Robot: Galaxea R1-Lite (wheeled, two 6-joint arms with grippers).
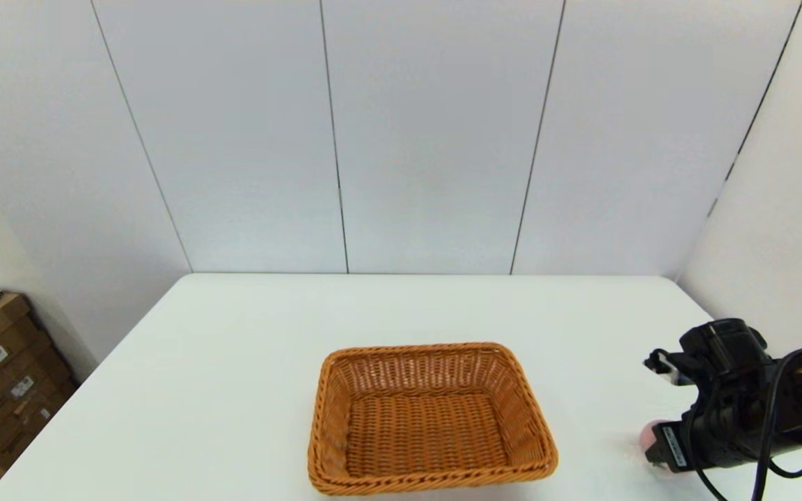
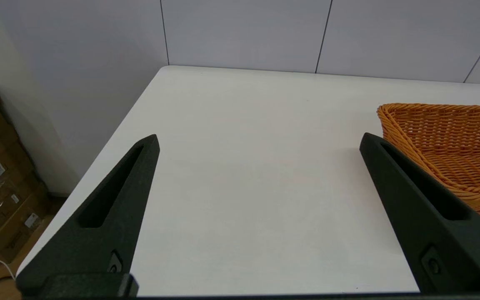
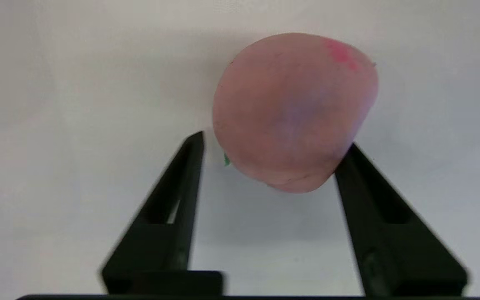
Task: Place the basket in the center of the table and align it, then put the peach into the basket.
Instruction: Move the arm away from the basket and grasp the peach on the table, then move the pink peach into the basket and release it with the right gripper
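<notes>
Near desk (image 1: pixel 234 362) R edge: R pincer (image 3: pixel 271 143) spread, straddling peach (image 3: pixel 294 112), not clenched | basket (image 1: pixel 429 417) mid-desk, front | L pincer (image 2: pixel 258 143) spread wide, beside basket.

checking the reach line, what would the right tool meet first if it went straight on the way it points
The peach: it sits just ahead of the open right tool, between the fingertips, on the table. Whether they touch it is unclear.

Bright even light, soft shadows, right wrist view slightly blurred
</notes>
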